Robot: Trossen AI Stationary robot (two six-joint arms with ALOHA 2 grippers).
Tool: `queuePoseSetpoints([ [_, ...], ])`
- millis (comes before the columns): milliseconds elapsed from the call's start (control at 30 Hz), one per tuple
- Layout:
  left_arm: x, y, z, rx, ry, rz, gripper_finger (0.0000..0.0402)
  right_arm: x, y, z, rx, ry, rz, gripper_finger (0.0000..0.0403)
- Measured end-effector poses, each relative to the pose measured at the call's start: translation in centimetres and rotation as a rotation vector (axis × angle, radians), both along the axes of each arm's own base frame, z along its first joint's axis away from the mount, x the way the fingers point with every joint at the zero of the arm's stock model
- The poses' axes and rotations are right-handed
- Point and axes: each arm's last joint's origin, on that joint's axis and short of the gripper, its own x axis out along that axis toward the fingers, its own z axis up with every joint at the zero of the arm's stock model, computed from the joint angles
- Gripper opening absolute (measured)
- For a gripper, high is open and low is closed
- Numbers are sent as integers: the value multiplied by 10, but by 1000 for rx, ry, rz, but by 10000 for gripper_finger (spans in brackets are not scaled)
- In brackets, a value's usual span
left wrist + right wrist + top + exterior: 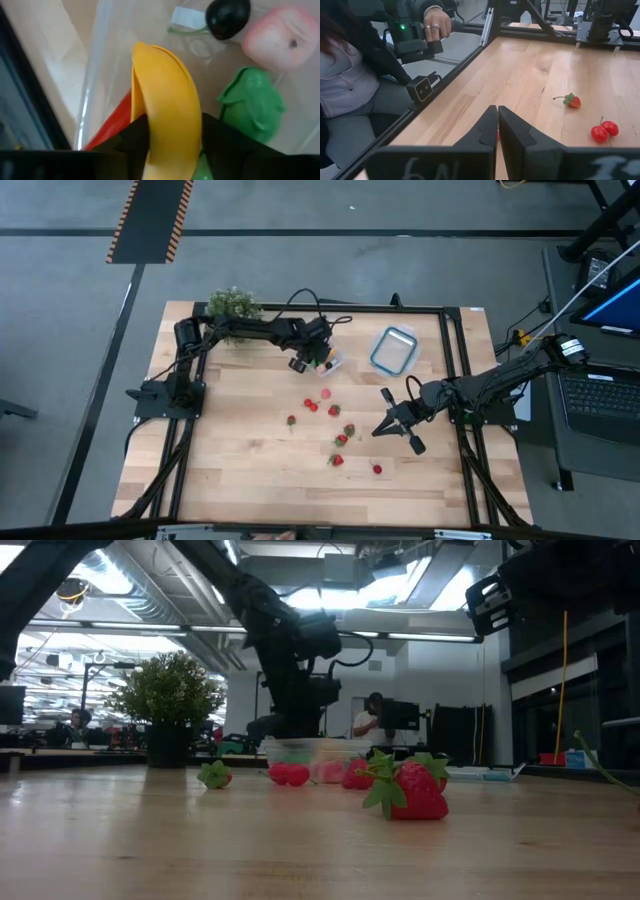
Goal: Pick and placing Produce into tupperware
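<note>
Banana (167,107), gripped lengthwise in the left pincer (170,145), hangs directly above the tupperware (328,362); right pincer (497,131), closed and empty, waits well apart.

The whole table (250,470) is seen from straight above in the high view, while in the low view it is looked across at board height toward 12 o'clock, with a strawberry (412,790) very near the lens. The left wrist view is held close over the tupperware (107,55) and the banana (167,110). In the right wrist view the table edge and a seated person (355,75) are faced; the scattered strawberries are shared with the high view.
</note>
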Motion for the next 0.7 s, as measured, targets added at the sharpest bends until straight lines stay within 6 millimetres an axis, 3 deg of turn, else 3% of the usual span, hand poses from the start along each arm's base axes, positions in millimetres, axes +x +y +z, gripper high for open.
queuePoseSetpoints([
  [100, 2, -3, 2, 47, 6, 8, 208, 0, 0, 0, -3, -1, 0, 17],
  [233, 3, -6, 2, 78, 14, 14, 216, 0, 0, 0, -3, 0, 0, 17],
  [700, -3, -5, 21, -3, -54, 38, 164, 0, 0, 0, -20, -7, 5, 17],
])
